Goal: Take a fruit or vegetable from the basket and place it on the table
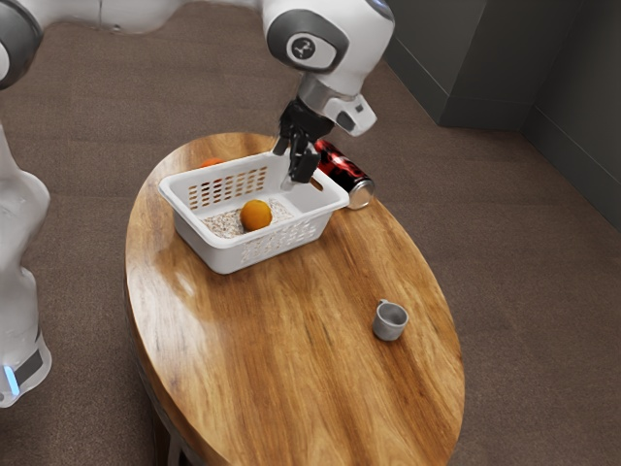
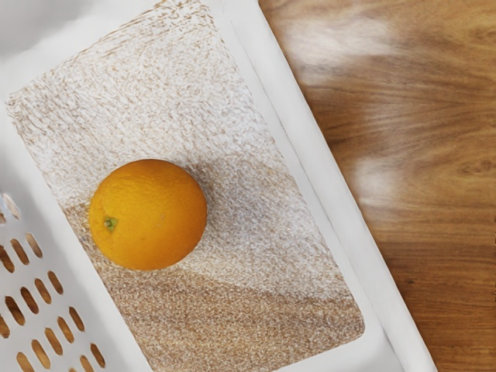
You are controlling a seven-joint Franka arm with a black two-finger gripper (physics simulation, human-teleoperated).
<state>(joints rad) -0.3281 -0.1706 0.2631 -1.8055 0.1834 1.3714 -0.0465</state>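
Observation:
In the exterior view, my gripper (image 1: 293,165) is over the far right end of the white basket (image 1: 241,254), its black fingers apart with nothing held between them. An orange (image 1: 256,215) rests on the basket's speckled bottom, lower than my hand and off to the exterior view's left of it. The wrist view looks down into the basket (image 2: 353,221), where the orange (image 2: 149,215) lies with its green stem spot showing, nearer the slotted wall than the opposite one.
Beside the basket's far right end, a red and black can (image 1: 342,175) lies on its side on the oval wooden table (image 1: 281,359). A grey cup (image 1: 390,321) stands toward the table's right edge. Something orange-red (image 1: 212,162) peeks out behind the basket's back wall.

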